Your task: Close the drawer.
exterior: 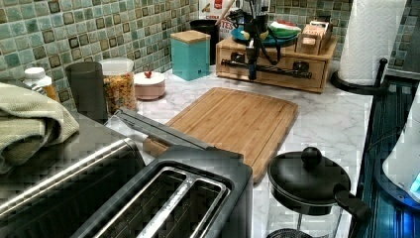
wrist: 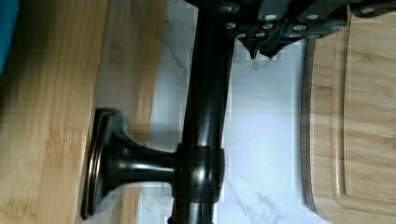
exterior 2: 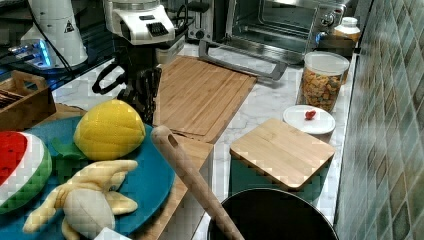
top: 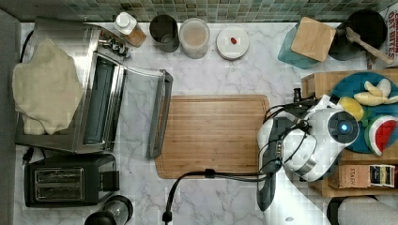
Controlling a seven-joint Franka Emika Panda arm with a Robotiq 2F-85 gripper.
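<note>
Item inspected: the pale wooden drawer (exterior: 277,79), set in a low pale wooden box (exterior: 228,47). The box stands along the table's (top: 220,75) edge at the top view's right, its rear corner near the tiled wall. A blue round plate (top: 349,84) of toy fruit rests on top of the box.

Drawer front: light, straight-grained wood, flat and plain. As far as the left view shows, it lies level with the box's face. I cannot see the drawer's interior.

Fitting: a long dark metal bar handle (wrist: 208,116) runs the width of the front. It is held off the wood on a short flared post with a round base plate. The metal is glossy, with a bronze tint at the plate's rim.

My jaws hang just in front of the handle, on the side away from the drawer front, over bare marble. Their tips are drawn together and hold nothing. I cannot tell whether they touch the bar.

The darker round-cornered wooden cutting board (top: 213,136) with a rim groove lies at the table's middle, just beside my jaws and apart from the drawer.
</note>
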